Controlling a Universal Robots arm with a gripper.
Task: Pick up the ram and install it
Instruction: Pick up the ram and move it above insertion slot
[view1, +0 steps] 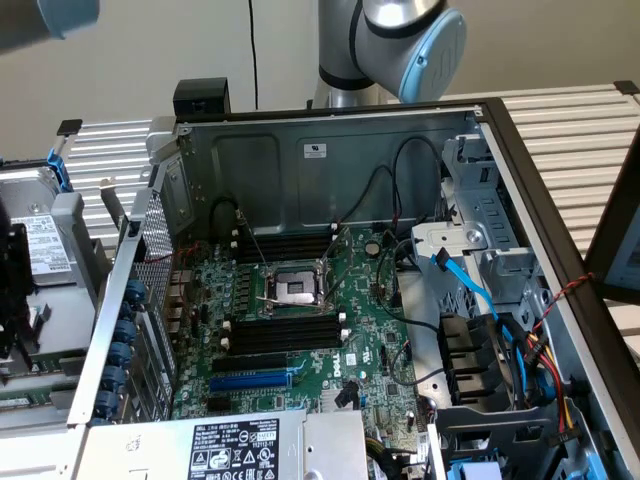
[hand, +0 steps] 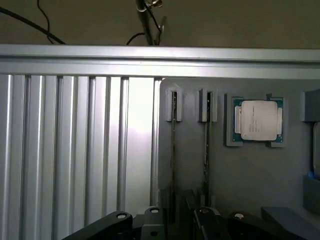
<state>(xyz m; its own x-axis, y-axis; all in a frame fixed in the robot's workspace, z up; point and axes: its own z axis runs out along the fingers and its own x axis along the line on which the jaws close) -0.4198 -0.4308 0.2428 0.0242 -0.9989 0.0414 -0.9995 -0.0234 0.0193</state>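
Jaws apart, nothing held — the gripper hangs over the grey tray. The ram stands on edge in a tray slot, a thin dark strip beside a twin stick, its length running straight away from the gripper.

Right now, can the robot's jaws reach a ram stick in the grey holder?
Probably yes. The jaws stand open close over a ram stick, which sits on edge in the grey holder, and nothing seems to lie between them.
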